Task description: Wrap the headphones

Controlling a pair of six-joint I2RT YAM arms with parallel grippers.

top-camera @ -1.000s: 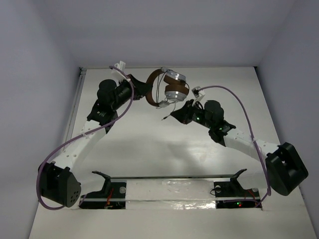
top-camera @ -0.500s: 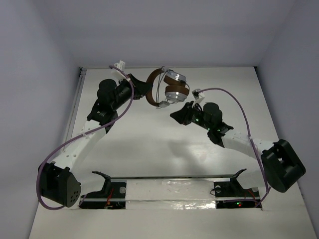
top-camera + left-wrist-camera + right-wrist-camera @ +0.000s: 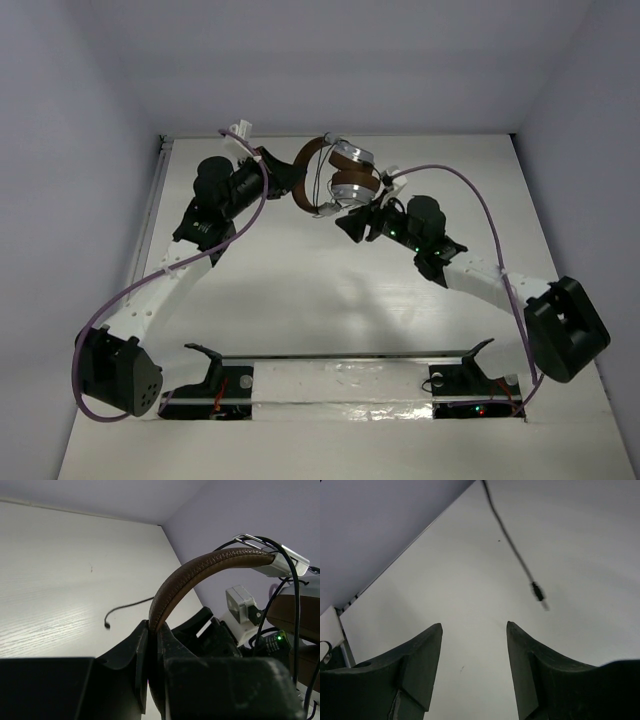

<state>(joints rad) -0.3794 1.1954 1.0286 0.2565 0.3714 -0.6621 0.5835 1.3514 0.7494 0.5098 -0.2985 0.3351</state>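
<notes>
The headphones [image 3: 340, 175] hang in the air at the back middle, brown headband [image 3: 305, 165] to the left and silver-grey earcups [image 3: 352, 172] to the right. My left gripper [image 3: 296, 192] is shut on the headband [image 3: 200, 572], and its jaws pinch the band near its middle. The thin black cord [image 3: 318, 190] loops down past the earcups. Its loose end with the plug [image 3: 537, 591] dangles above the table ahead of my right gripper [image 3: 474, 625]. My right gripper [image 3: 346, 222] is open and empty, just below the earcups.
The white table [image 3: 330, 300] has grey walls at the back and sides. Purple cables [image 3: 470, 200] run along both arms. A metal rail with two black brackets [image 3: 340, 356] lies across the near edge, between the arm bases.
My right gripper has moved up and to the left, closer under the earcups. The left gripper and the headphones have stayed nearly still.
</notes>
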